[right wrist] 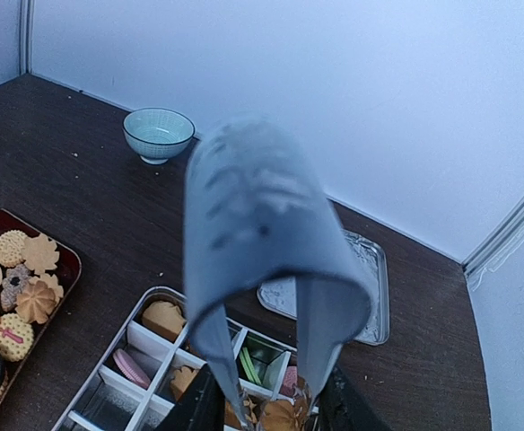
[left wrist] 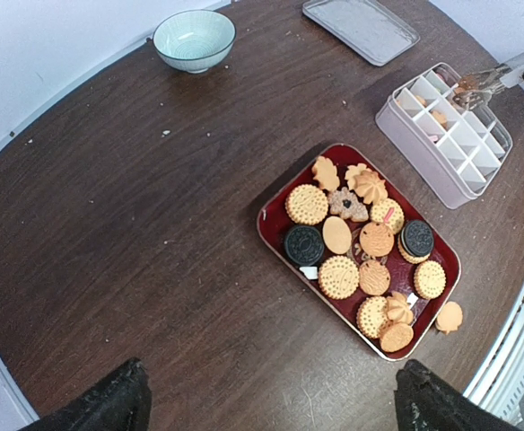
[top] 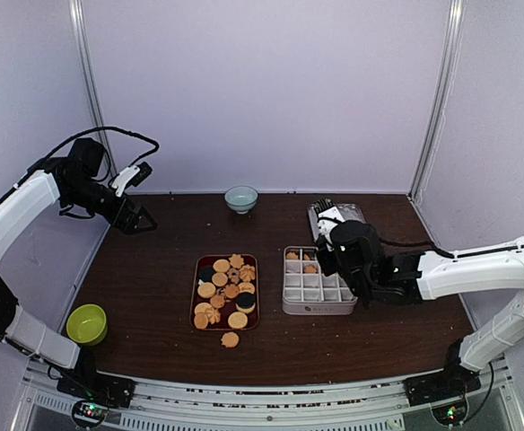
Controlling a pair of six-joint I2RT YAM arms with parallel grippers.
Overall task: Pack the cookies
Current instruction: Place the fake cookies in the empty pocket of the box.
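Tongs (right wrist: 262,206) in right hand (right wrist: 271,406) pinch a cookie (left wrist: 466,87) over box (top: 320,308); left hand (left wrist: 271,397) gapes empty.

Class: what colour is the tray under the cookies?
Dark red tray; left wrist view shows best.

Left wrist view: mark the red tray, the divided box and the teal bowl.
red tray (left wrist: 274,218), left wrist view, bare part by its left corner.
divided box (left wrist: 414,148), left wrist view, its near outer wall.
teal bowl (left wrist: 193,61), left wrist view, its outer wall below the rim.
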